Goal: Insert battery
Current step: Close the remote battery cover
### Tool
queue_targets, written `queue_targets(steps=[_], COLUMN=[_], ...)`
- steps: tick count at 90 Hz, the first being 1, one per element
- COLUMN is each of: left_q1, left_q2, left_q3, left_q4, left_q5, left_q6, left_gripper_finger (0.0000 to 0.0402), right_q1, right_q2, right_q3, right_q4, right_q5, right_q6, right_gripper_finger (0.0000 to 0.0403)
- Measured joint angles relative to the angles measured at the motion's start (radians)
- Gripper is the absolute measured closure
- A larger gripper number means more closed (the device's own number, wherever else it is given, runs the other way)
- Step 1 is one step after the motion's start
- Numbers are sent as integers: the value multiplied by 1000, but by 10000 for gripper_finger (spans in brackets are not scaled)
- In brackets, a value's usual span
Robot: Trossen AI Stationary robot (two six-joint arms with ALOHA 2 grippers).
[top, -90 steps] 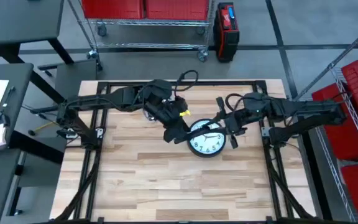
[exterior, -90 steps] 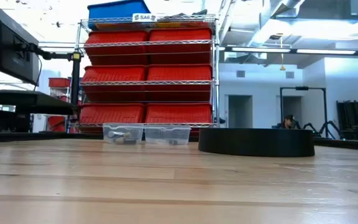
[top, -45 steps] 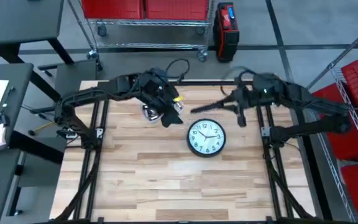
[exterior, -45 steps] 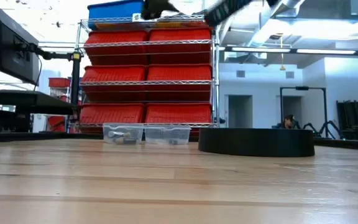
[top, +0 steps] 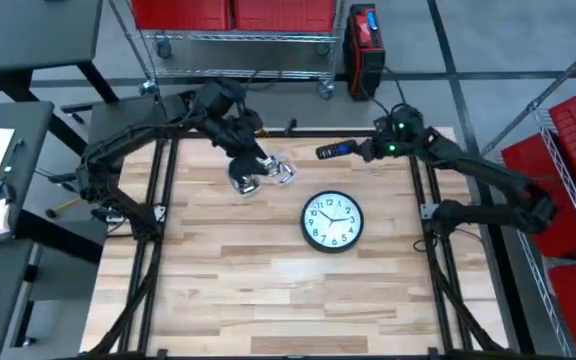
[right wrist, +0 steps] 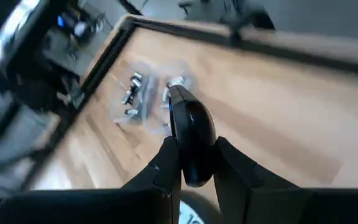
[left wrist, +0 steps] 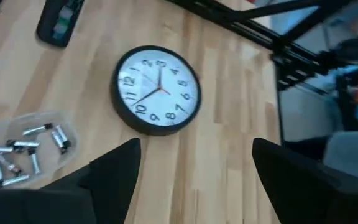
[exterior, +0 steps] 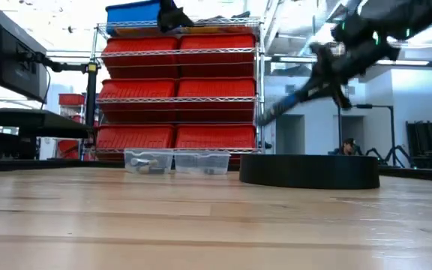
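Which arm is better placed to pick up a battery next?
The left. Its hand is open and empty near the batteries, while the right hand is shut on a black device.

An industrial workshop or robotics lab. A wood-plank table [top: 268,270] stands on a grey concrete floor. Behind it, wire shelving [exterior: 178,94] holds rows of red storage bins [exterior: 137,71]. Exposed ducts run under the high ceiling, and a person [exterior: 347,146] sits far off.

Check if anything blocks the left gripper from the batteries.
Nothing visible does. The left gripper, open, hovers by the clear tray of batteries; the right gripper holds a dark object well apart.
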Motion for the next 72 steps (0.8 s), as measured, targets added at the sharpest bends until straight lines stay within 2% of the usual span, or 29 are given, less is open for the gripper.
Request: queue_targets(steps=[17, 47, 72], left_q1=[17, 17, 17], left_q2=[1, 1, 1], left_q3=[0, 0, 0], left_q4=[-31, -28, -28], left_q5=[2, 1, 0], left_q6=[73, 77, 60], left_gripper_finger=[114, 114, 114], right_q1=[-85, -182, -261], right_q2=[132, 396, 468], right_q3=[-118, -119, -122], right_q4=[236, 377, 365], right_q5=[-57, -125, -143], right_q6=[203, 313, 280], right_gripper_finger=[350, 349, 269])
